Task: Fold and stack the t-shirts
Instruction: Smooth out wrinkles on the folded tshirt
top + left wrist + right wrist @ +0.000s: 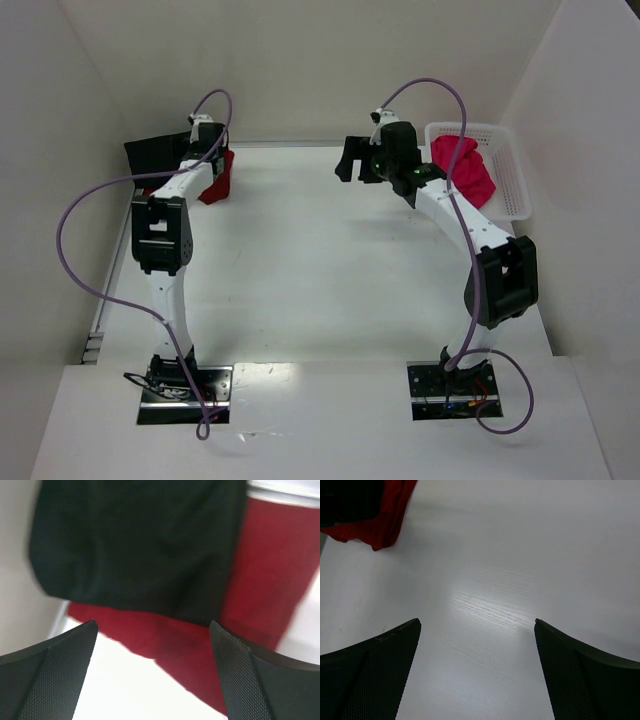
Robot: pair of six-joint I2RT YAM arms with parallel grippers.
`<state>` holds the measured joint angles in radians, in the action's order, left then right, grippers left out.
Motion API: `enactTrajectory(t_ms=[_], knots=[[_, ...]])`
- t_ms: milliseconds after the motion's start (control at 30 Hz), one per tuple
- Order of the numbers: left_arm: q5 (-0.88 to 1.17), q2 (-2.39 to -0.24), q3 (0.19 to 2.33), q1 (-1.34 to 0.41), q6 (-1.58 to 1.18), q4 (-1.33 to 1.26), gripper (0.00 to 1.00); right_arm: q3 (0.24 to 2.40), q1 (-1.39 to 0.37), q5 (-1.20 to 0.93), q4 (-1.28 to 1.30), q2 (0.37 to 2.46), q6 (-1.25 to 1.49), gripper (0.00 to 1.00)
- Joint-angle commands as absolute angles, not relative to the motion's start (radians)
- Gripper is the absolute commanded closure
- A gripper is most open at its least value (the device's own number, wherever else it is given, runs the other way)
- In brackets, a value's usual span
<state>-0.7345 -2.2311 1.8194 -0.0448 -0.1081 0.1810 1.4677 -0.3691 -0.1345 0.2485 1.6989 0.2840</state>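
Note:
A black t-shirt (155,155) lies folded on a dark red t-shirt (218,178) at the table's far left corner. In the left wrist view the black shirt (135,545) covers most of the dark red one (200,650). My left gripper (152,630) is open and empty just above their near edge; in the top view it (207,140) sits over the stack. A pink-red t-shirt (462,168) lies crumpled in the white mesh basket (510,170) at the far right. My right gripper (352,160) is open and empty over bare table (485,605), left of the basket.
White walls close in the table at the back and both sides. The right wrist view shows the stack's corner (370,520) at its top left. Purple cables loop off both arms.

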Motion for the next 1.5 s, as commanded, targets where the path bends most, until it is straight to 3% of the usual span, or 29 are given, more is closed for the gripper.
enactTrajectory(t_ms=[0,400,533,700,800,867,967,1200,1367,1400,1467], knots=[[-0.614,-2.255,1.864,-0.034,-0.080,0.153,0.00,1.470,-0.376,-0.118,0.238,1.698,0.272,0.00],[-0.635,-2.330,1.875,-0.014,-0.060,0.144,0.00,1.479,-0.376,-0.118,0.256,1.718,0.272,0.00],[-0.660,-2.350,1.887,-0.014,-0.051,0.144,0.08,1.479,-0.376,-0.109,0.256,1.727,0.272,0.00],[-0.650,-2.350,1.896,-0.005,-0.051,0.135,0.30,1.479,-0.376,-0.109,0.256,1.727,0.272,0.00],[-0.638,-2.359,1.905,-0.005,-0.041,0.126,0.35,1.479,-0.376,-0.109,0.256,1.727,0.272,0.00],[-0.638,-2.359,1.914,-0.005,-0.032,0.126,0.35,1.479,-0.376,-0.109,0.256,1.727,0.272,0.00],[-0.638,-2.378,1.937,-0.005,-0.020,0.126,0.21,1.470,-0.376,-0.109,0.265,1.727,0.272,0.00],[-0.618,-2.424,1.982,-0.005,0.014,0.137,0.21,1.460,-0.376,-0.109,0.265,1.727,0.272,0.00],[-0.618,-2.436,1.991,-0.005,0.014,0.137,0.37,1.460,-0.376,-0.100,0.265,1.727,0.272,0.00],[-0.618,-2.436,1.991,-0.005,0.014,0.137,0.46,1.460,-0.376,-0.100,0.265,1.727,0.272,0.00],[-0.618,-2.436,1.967,-0.014,0.014,0.137,0.55,1.460,-0.376,-0.100,0.265,1.727,0.272,0.00]])
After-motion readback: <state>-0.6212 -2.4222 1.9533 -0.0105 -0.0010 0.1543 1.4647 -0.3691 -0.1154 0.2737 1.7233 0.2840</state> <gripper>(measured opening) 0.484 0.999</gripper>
